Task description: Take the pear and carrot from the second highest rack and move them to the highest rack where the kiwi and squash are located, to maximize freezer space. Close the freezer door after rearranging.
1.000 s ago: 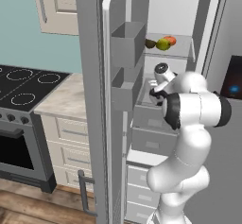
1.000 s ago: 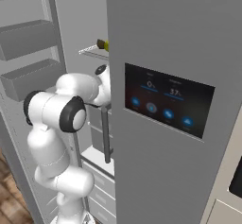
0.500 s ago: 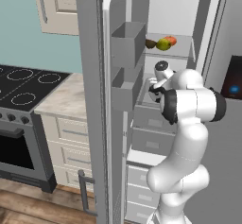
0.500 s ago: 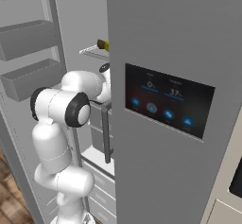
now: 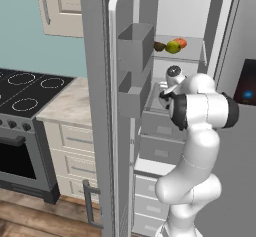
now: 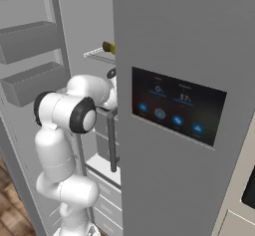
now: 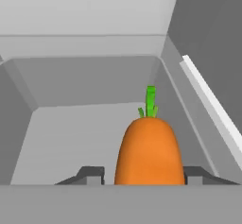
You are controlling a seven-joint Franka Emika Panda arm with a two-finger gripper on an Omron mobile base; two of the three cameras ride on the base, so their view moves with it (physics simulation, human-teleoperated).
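I am watching the arm reaching into the open freezer, its hand on the second highest rack (image 5: 157, 98), below the top one. A second ago the tool (image 7: 144, 173) was spread wide; now its two dark fingertips (image 7: 92, 175) are drawing in on either side of the carrot (image 7: 150, 147), one tip at each flank of the orange body. They are looking very near or touching it, but I cannot tell for certain that they are pinching it yet, since they are moving inward at this moment. The arm itself is barely shifting compared with the earlier pictures.

I am reading this as the grasp on the carrot beginning, so the lift to the highest rack (image 5: 190, 56) is likely the step to follow. The carrot is lying on the rack floor with its green stem pointing away from the hand, toward the back wall.

Counting what I am seeing: one carrot, between the fingertips. On the highest rack, three small items are sitting together, a dark brown one, a yellow-green one (image 5: 172, 46) and an orange-red one; I cannot tell for sure which is which. The freezer door (image 5: 117, 111) is standing open, carrying two grey bins.
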